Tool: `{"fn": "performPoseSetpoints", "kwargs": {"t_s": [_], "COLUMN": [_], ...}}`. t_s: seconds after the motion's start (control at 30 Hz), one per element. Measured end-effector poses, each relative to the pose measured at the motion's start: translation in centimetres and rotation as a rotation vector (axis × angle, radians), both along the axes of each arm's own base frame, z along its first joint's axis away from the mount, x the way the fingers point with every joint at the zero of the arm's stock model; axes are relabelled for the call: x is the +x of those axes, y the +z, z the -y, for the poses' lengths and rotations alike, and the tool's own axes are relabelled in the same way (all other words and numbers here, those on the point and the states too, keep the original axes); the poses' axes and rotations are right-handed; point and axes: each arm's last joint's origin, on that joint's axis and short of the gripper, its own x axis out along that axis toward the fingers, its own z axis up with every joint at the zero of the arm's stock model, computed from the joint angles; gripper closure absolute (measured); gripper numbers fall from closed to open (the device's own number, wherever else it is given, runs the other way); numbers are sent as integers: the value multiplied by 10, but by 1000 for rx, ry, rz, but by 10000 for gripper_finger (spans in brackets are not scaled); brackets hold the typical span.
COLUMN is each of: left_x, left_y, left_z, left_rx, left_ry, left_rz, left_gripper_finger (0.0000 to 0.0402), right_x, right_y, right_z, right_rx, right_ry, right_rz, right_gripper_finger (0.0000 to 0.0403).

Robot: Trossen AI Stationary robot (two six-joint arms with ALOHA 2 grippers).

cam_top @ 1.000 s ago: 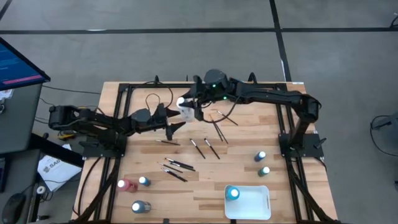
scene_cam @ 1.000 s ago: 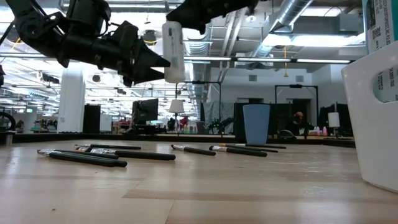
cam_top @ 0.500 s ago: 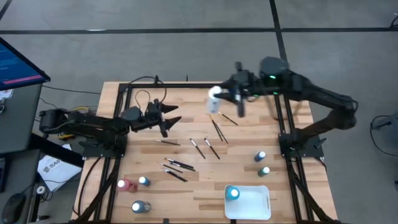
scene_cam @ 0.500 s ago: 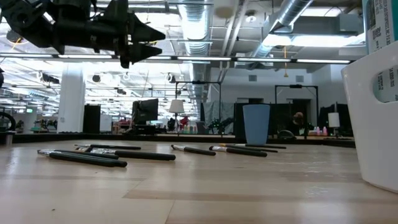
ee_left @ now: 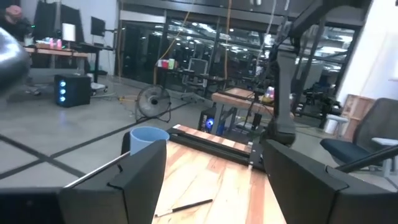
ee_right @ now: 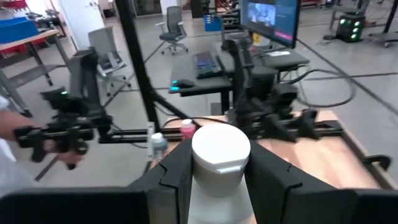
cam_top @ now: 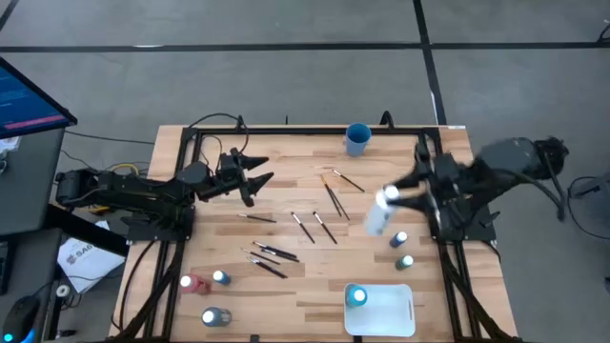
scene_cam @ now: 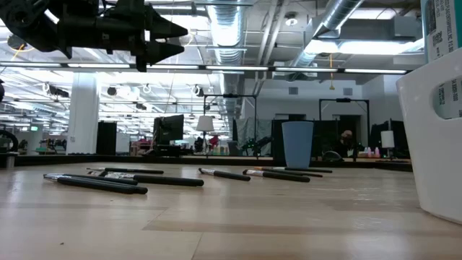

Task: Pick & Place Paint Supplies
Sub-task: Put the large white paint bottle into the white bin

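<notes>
Swung from the tabletop's [cam_top: 315, 295] middle toward its right side since a second ago, the right end effector [cam_top: 412, 197] clamps what looks like a whitish paint bottle [cam_top: 379, 210] above the brushes [cam_top: 329, 202], while the left end effector [cam_top: 257, 180] hovers with fingers apart.

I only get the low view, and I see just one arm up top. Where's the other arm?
Observer: The right pincer is in the air over the right side of the light wooden table.
Operator: Is it holding something?
Observer: Yes, it's shut on a whitish plastic paint bottle with a white cap.
Operator: Which arm do I see?
Observer: The left one. Its wrist camera shows the left pincer open and empty.
</notes>
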Motion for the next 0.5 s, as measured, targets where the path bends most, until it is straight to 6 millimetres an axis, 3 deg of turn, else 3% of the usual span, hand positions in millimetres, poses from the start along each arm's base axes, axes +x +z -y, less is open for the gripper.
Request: {"fn": "performPoseSetpoints", "kwargs": {"t_s": [0.2, 0.5], "left_x": [0, -3], "left_y": [0, 4], "left_z": [-1, 0], "left_rx": [-50, -98], "left_ry": [22, 14], "left_rz": [16, 62], "left_gripper_finger": [144, 144], "right_x": [-10, -14], "right_y": [-14, -60], "right_z": [-51, -132], "right_rx": [-17, 13], "right_ry": [-20, -194], "right_rz": [-42, -47], "right_gripper_finger": [295, 288]}}
